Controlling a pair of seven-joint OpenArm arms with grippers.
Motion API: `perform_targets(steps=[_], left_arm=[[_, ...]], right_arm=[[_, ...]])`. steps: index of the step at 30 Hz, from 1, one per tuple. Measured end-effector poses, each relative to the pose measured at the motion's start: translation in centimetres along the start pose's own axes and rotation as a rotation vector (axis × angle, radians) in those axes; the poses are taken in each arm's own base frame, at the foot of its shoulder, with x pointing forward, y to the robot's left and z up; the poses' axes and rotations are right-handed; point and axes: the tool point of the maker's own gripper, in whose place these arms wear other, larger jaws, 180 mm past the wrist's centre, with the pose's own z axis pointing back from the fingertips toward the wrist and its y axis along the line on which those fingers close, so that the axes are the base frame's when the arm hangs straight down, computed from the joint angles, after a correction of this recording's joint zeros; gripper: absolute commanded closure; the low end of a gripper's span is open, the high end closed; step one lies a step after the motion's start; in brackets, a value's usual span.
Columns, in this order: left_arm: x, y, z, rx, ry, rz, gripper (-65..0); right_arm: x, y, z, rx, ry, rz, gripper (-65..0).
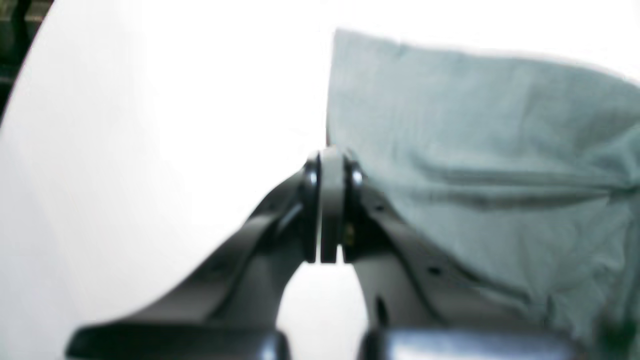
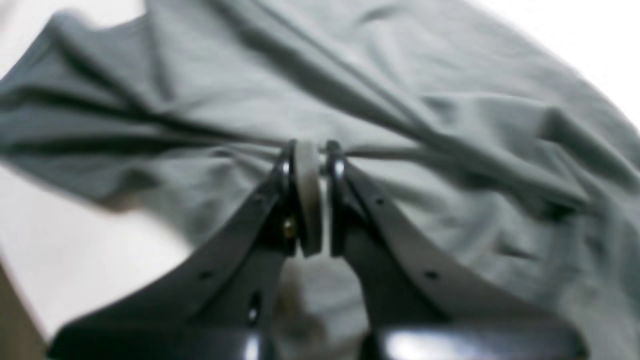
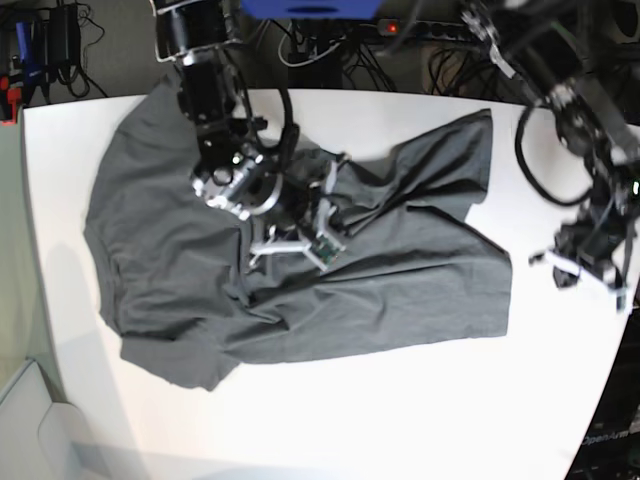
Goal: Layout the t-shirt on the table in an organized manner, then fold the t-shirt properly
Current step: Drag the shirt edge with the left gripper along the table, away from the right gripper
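The dark grey t-shirt (image 3: pixel 400 270) lies spread and creased across the white table (image 3: pixel 400 400). In the base view my right gripper (image 3: pixel 328 195) sits over the middle of the shirt. In the right wrist view this gripper (image 2: pixel 312 150) is shut and empty above the t-shirt (image 2: pixel 400 75). My left gripper (image 3: pixel 555 268) hovers at the table's right edge, just off the shirt's right side. In the left wrist view it (image 1: pixel 330 155) is shut with nothing seen between its pads. The shirt (image 1: pixel 475 125) lies to its right and the bare table (image 1: pixel 150 125) to its left.
Cables and a power strip (image 3: pixel 430 25) lie beyond the table's far edge. The table's right edge (image 3: pixel 620 340) runs right beside the left arm. Bare white tabletop (image 3: pixel 330 430) stretches in front of the shirt.
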Motion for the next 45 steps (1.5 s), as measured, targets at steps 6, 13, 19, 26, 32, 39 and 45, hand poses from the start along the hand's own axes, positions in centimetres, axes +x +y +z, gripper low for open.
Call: perform_targets(steps=[6,13,19,26,32,39,45], left_arm=[[-1.0,-3.4,-7.8,-0.064,0.191,-0.105,-0.3],[-5.4,-6.7,-13.5,-0.136,0.291,-0.142,-0.3],[-5.2,-7.4,-15.5,-0.169,0.224,-0.112,-0.3],[-4.2,-5.8,-15.8,-0.143,0.123,-0.157,-0.4],[-2.5,-5.0,-15.8,-0.106,0.143,-0.177,-0.3],[4.5,-4.0,-10.2,-0.031,0.118,-0.262,-0.3],[-6.3,-3.4,-8.0,-0.01,0.366,-0.296,-0.3]], right_arm=[[-0.8,6.0,-0.6,0.124,0.017,-0.011,-3.8],[-0.2,7.1,-0.8,0.143,0.008,-0.002,-3.7],[-0.3,8.1,-0.8,0.166,0.01,0.001,-3.7],[-1.3,8.8,-0.5,0.179,0.025,-0.014,-3.7],[-3.8,10.2,0.4,0.203,0.076,-0.034,-3.7],[-4.9,10.0,0.8,0.201,0.094,-0.025,-3.7],[-4.5,9.7,0.6,0.196,0.084,-0.022,-3.7]])
